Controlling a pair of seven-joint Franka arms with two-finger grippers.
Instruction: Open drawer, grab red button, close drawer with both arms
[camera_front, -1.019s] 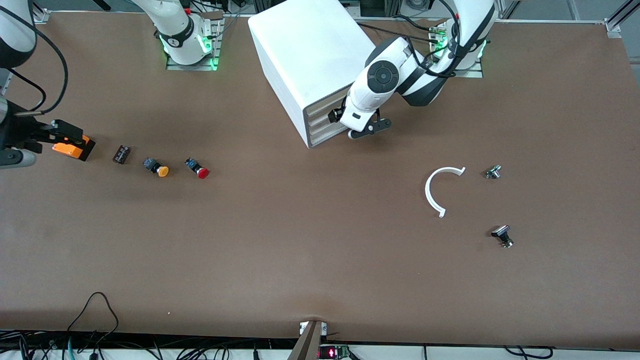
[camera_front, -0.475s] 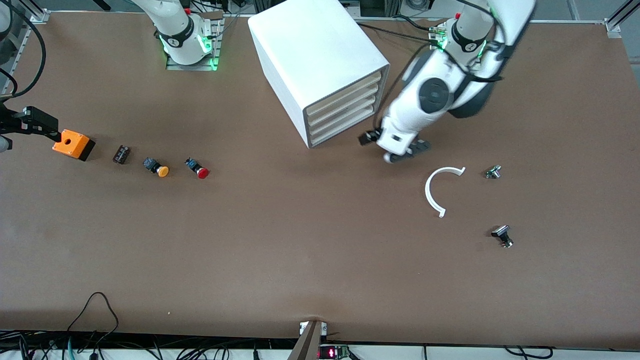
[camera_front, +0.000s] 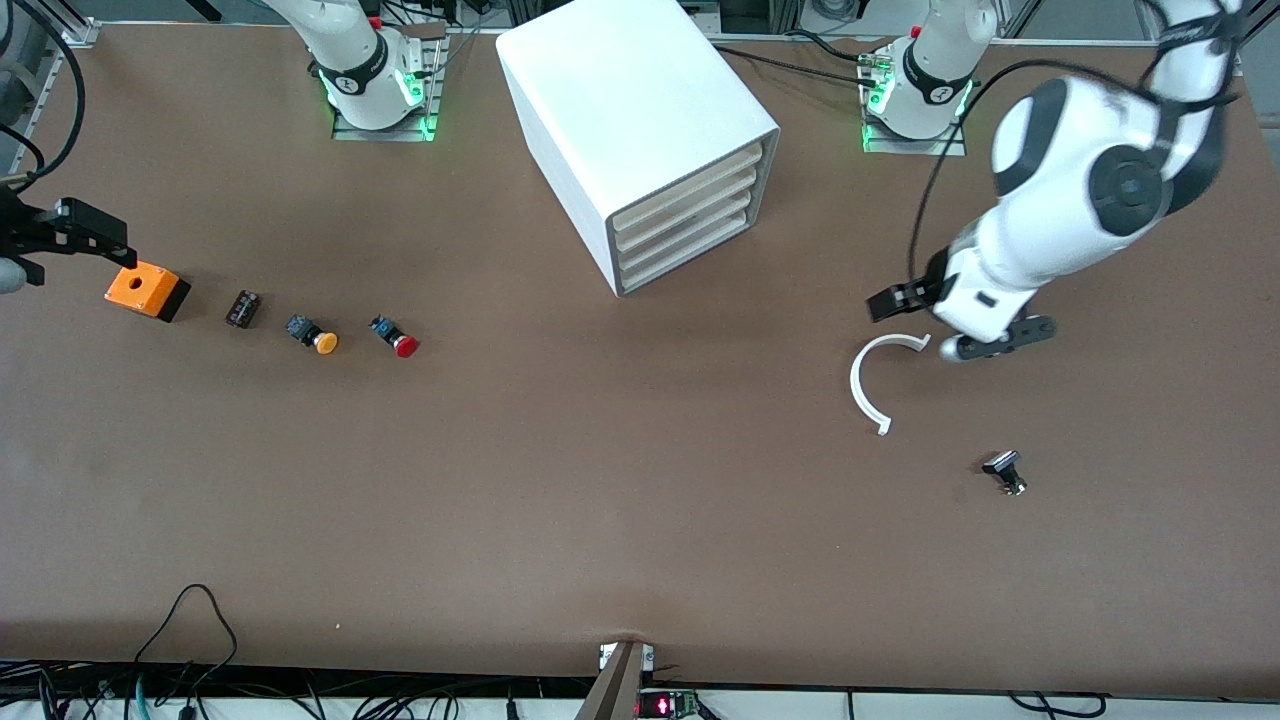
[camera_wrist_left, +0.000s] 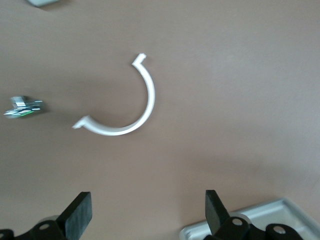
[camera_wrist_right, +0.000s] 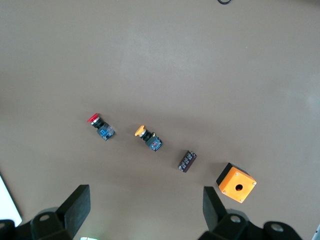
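The white cabinet (camera_front: 630, 100) stands near the robots' bases, and its lowest drawer (camera_front: 685, 255) sits flush and shut like the three above it. The red-capped button (camera_front: 398, 340) lies on the table toward the right arm's end; it also shows in the right wrist view (camera_wrist_right: 100, 127). My left gripper (camera_front: 945, 320) is open and empty, in the air over one end of a white arc (camera_front: 870, 385). Its fingers (camera_wrist_left: 80, 215) stand wide apart. My right gripper (camera_front: 95, 240) is open and empty, over the table beside an orange box (camera_front: 147, 290), well apart from the button.
A yellow-capped button (camera_front: 315, 335) and a small black block (camera_front: 243, 308) lie between the red button and the orange box. A small black-and-metal part (camera_front: 1005, 472) lies nearer the front camera than the arc. A small metal part (camera_wrist_left: 22, 107) lies beside the arc.
My left arm has swung away from the cabinet's drawer fronts toward its own end of the table and now hangs over the arc. My right gripper has drawn off the orange box.
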